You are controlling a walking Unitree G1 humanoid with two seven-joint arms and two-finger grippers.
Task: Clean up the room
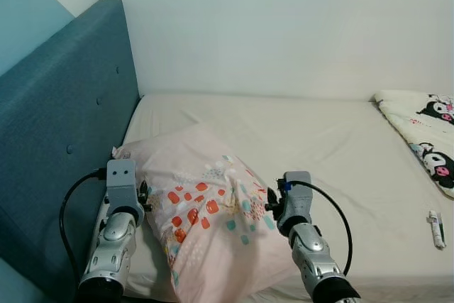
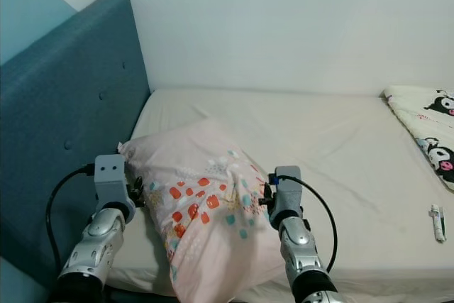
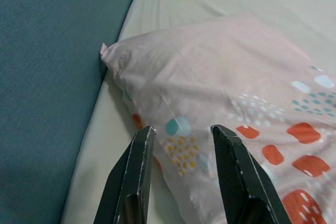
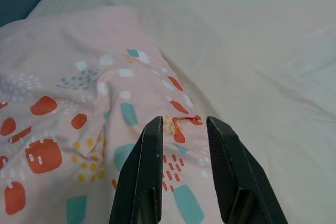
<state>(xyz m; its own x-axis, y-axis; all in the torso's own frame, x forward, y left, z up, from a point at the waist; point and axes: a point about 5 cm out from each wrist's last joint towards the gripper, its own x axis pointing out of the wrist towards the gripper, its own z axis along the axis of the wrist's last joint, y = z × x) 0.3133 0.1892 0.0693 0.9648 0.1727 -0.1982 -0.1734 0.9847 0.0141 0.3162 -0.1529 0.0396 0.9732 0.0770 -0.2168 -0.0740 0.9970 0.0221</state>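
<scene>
A pink pillow with orange and teal patches lies on the cream mattress, its far corner near the blue headboard. My left gripper is at the pillow's headboard side, open, its black fingers hovering over the pillow's edge with fabric showing in the gap. My right gripper is at the pillow's other side, also open, fingers over the patterned cover. In the left eye view both wrists flank the pillow, and the fingertips show at its edges.
A white blanket with black cartoon figures lies at the bed's right edge. A small white tube rests on the sheet at the front right. A plain white wall backs the bed.
</scene>
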